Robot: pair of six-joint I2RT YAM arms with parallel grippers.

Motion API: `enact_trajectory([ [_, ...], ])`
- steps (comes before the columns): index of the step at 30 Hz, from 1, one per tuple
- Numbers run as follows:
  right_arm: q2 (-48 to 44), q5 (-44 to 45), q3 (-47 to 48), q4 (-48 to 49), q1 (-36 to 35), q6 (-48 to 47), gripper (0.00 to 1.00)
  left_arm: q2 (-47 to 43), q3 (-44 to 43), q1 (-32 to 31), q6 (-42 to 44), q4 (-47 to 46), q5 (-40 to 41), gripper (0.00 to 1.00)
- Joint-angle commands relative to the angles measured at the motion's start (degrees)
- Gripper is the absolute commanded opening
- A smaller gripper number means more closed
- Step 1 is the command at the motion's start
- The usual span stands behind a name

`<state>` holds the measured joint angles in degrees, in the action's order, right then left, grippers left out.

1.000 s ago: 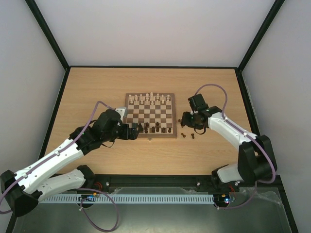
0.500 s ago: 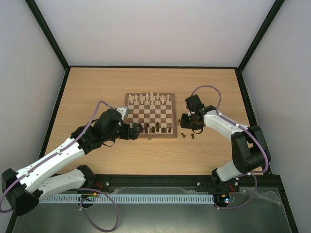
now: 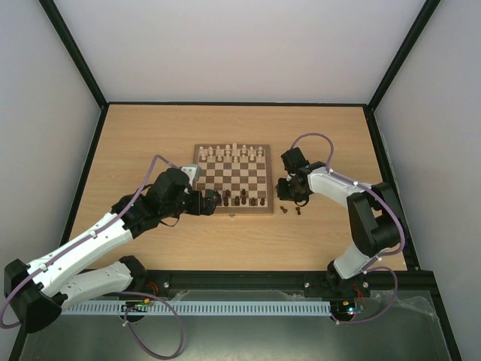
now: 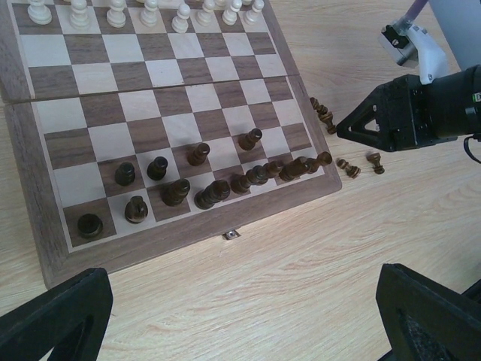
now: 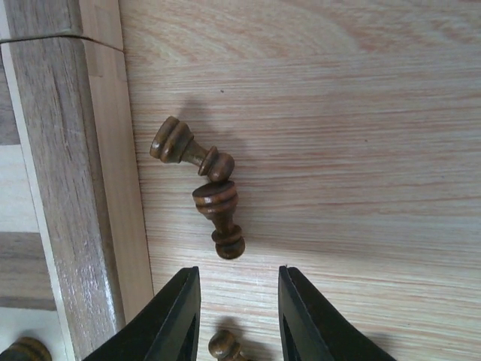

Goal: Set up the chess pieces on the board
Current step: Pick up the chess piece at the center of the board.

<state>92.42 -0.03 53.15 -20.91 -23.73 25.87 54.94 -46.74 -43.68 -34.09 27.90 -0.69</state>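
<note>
Now, w/ your right claw point(image 5: 239, 304) spread, centre it over the lower fallen pawn point(image 5: 219, 216) beside the board point(image 5: 64, 150) & close w/o nudging its neighbour point(image 5: 184, 149).

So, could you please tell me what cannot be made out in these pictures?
Top external: the dark chess pieces on the board are too small to identify.
Right wrist: one dark piece is cut off by the bottom edge, between the right gripper fingers.
Left wrist: the left gripper shows only fingertips; the frame crops the rest.
</note>
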Motion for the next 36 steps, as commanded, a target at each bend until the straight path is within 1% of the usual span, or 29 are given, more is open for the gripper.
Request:
enact_trajectory([
  [1,2.16,2.17,2.21,-0.91,-0.76,-0.6,0.29,0.56,0.94,0.35,0.23,-0.73,-0.54,0.99],
  [24,8.05,4.13,5.28,-1.06,-1.76,-1.25,0.2,1.31,1.12,0.78,0.69,-1.09,-0.81,0.99],
  [30,8.87,4.78,5.19,-0.99,-2.07,-1.26,0.16,1.72,1.22,0.97,0.86,-1.52,-1.32,0.99],
  [36,8.34,4.84,5.25,-1.51,-2.5,-1.05,0.09,1.77,1.22,1.12,0.98,-1.62,-1.59,0.99],
])
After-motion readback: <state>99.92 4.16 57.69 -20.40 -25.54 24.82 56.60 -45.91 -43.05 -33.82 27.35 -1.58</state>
